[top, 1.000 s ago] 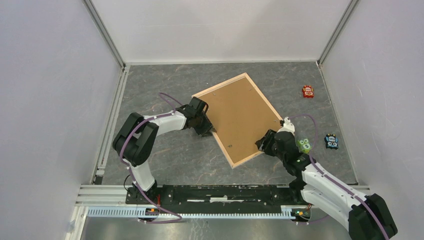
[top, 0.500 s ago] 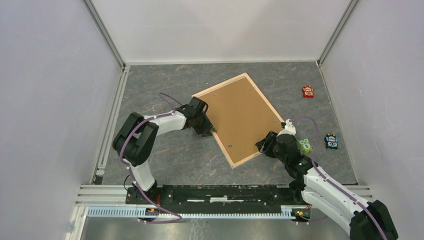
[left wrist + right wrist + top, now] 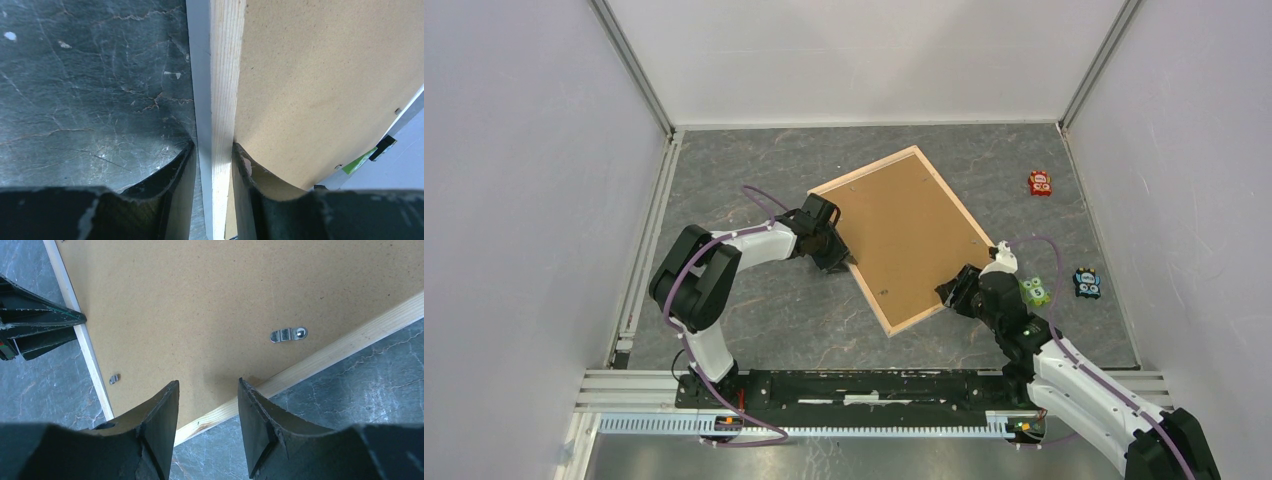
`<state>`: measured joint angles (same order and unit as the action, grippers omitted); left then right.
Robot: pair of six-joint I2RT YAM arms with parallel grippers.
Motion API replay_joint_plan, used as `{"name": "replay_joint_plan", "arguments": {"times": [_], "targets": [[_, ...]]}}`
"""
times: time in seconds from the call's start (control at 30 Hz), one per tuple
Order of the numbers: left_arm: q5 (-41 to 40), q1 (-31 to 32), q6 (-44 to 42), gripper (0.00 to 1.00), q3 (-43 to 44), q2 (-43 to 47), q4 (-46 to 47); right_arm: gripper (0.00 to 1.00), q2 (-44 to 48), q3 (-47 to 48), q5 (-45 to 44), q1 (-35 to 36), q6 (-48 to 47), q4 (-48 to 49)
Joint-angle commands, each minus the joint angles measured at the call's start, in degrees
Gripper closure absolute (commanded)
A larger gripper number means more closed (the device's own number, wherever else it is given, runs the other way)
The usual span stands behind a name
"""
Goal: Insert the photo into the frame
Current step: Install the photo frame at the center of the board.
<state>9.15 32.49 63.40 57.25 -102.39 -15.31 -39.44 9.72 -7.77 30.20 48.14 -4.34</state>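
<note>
The pale wood frame [image 3: 864, 168] lies face down and skewed on the table, its brown backing board [image 3: 904, 235] facing up. My left gripper [image 3: 842, 260] is shut on the frame's left rail [image 3: 222, 90], one finger on the outer side and one on the board side. My right gripper [image 3: 949, 290] stands open over the near right rail [image 3: 320, 360], its fingers apart above the edge of the backing board [image 3: 200, 300]. A metal turn clip [image 3: 287, 334] sits just beyond it. The photo is out of view.
A red toy [image 3: 1040, 183], a blue-black toy [image 3: 1086, 283] and a green toy [image 3: 1034, 291] lie right of the frame, the green one beside my right arm. White walls enclose the table on three sides.
My right arm has shifted slightly, while its gripper stays at the frame's near right edge. The left arm and the frame have not moved.
</note>
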Motion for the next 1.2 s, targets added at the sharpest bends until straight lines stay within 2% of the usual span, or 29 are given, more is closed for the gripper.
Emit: {"name": "replay_joint_plan", "arguments": {"times": [0.0,0.63,0.8,0.9,0.97,1.07,1.17], "targets": [[-1.41,-0.14,0.32,0.61,-0.30,-1.23,-1.12,0.47,-0.09,-1.84,-0.07,-0.06,0.01,-5.99],[-1.03,-0.12,0.50,0.61,-0.31,-1.49,-1.06,0.47,1.45,-3.16,-0.40,-0.05,-0.07,-6.64],[-1.00,-0.05,0.41,0.61,-0.56,-1.66,-1.09,0.47,-0.66,-6.33,-1.68,-0.05,0.27,1.78],[-0.83,-0.06,0.39,0.61,-0.56,-2.02,-1.05,0.49,-2.03,-10.18,-0.54,0.16,0.13,15.03],[-0.86,-0.06,0.24,0.61,-0.48,-1.96,-1.09,0.49,-3.57,-11.58,-0.10,0.52,-0.37,19.84],[-1.48,-0.06,-0.22,0.60,-0.33,-1.35,-1.45,0.47,-4.20,-7.46,-0.93,0.71,-2.75,13.36],[-2.36,-0.06,-1.78,0.54,0.25,-0.59,-1.88,0.44,0.21,-3.75,-1.57,0.74,-6.56,5.41]]}}
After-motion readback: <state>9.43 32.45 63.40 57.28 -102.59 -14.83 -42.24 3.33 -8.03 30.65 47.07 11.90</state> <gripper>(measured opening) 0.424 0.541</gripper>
